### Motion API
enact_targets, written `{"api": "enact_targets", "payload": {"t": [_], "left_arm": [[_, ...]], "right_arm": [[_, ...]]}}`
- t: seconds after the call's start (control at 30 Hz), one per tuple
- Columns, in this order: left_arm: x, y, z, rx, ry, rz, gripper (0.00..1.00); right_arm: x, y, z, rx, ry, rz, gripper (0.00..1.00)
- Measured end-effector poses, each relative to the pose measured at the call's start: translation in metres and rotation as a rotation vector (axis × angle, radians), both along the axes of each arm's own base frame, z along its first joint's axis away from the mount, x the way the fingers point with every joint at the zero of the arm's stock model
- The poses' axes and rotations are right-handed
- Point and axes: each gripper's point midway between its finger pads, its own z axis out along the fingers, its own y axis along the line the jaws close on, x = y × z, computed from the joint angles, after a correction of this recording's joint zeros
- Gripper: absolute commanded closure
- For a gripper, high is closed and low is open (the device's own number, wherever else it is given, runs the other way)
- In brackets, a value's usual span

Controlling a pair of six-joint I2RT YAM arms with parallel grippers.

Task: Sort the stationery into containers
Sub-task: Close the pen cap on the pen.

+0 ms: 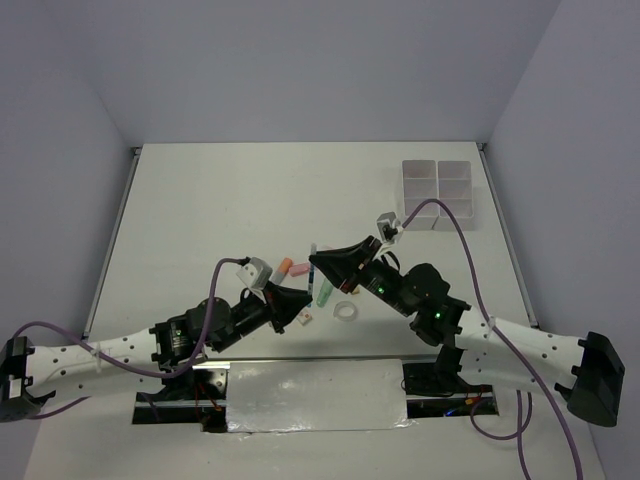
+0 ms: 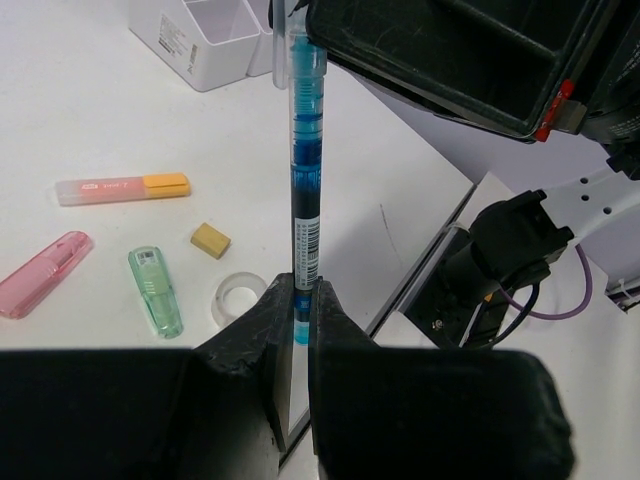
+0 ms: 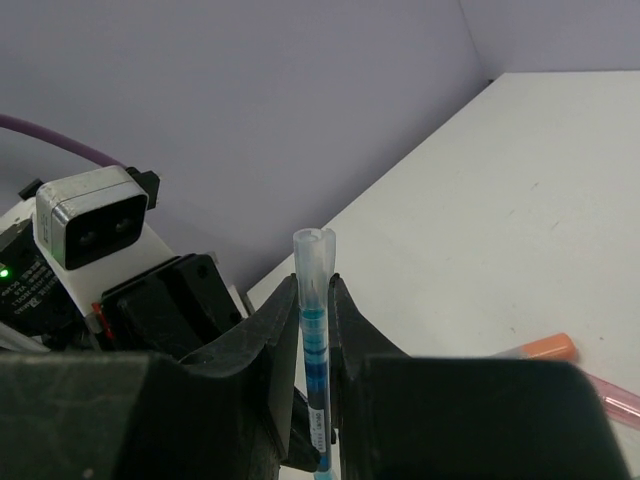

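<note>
- Left pincer point(image 2: 302, 292): clenched on the lower end of a slim clear plastic pen with blue ink point(image 2: 305, 170), which is held clear of the table.
- Long axis: the pen stands roughly upright from the left fingertips up to the right pincer point(image 3: 316, 290), which grasps it just under the clear cap.
- On the table beside the left pincer: clear tape ring point(image 2: 238, 298), green highlighter point(image 2: 156, 292), small yellow eraser point(image 2: 210, 240).
- Joined white translucent plastic trays point(image 1: 437, 190): well beyond the right pincer. The right arm is nearer, so the carry probably falls to it once the left lets go.
</note>
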Motion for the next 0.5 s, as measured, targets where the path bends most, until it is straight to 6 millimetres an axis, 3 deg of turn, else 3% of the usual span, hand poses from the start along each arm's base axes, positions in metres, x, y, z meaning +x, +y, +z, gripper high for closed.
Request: {"api": "enact_targets", "payload": {"t": [0.5], "left_arm": [[0.0002, 0.0049, 0.0056, 0.034, -0.046, -0.002, 1.00]], "right_arm": [[-0.0023, 0.0034, 0.0030, 0.041, -0.005, 0.021, 1.00]]}}
